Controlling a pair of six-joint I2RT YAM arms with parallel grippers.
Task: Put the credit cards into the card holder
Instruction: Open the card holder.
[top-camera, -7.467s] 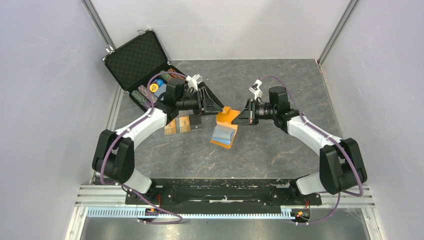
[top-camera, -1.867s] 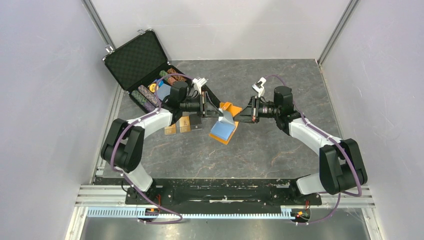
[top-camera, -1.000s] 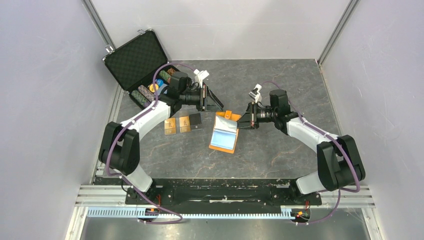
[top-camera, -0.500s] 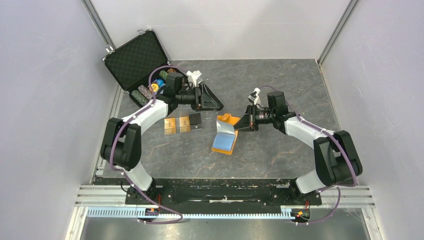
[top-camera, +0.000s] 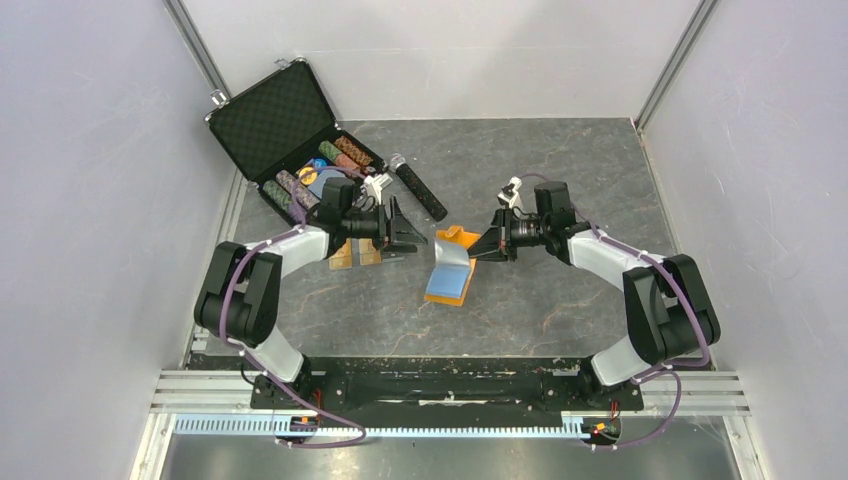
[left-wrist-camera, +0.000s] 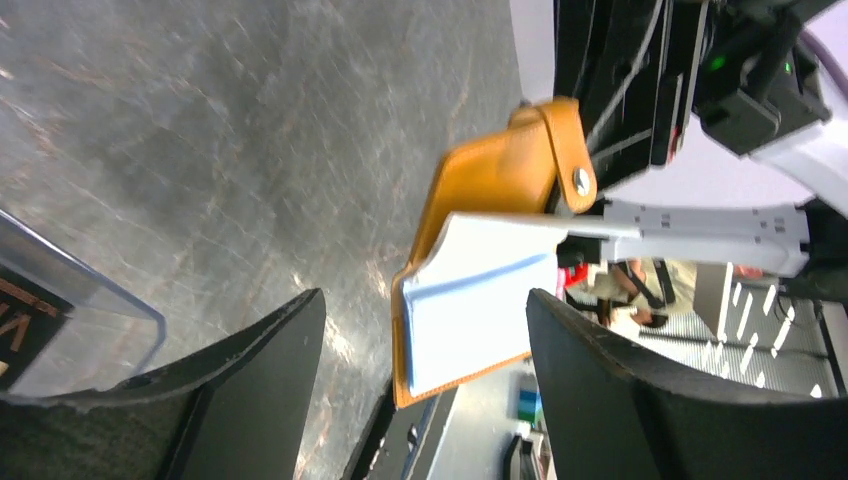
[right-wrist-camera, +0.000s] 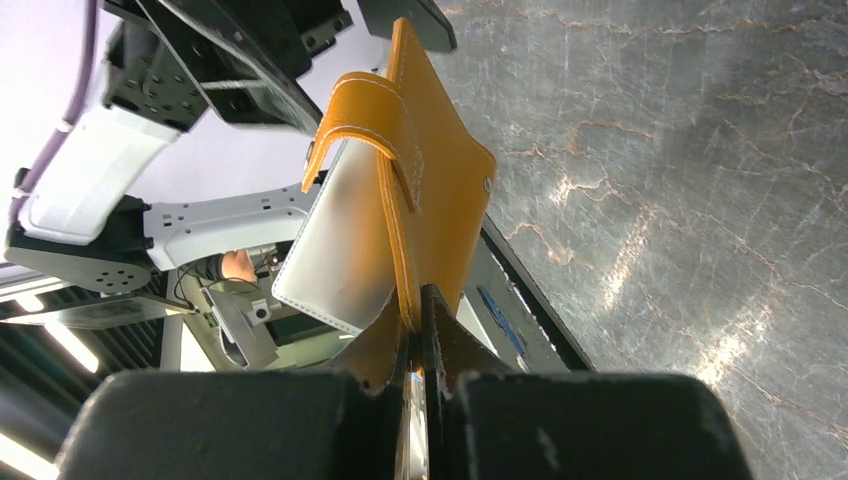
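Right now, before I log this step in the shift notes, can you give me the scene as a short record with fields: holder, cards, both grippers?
card holder: open, blue lining up, far orange flap lifted
right gripper: shut on the card holder's orange flap
left gripper: open, empty
credit cards: on the table, partly hidden from above by the left gripper
cards in holder: none visible
chip case: open, far left corner

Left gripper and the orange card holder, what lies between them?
Nothing: in the top view only bare grey table separates the left gripper from the card holder; the left wrist view agrees.
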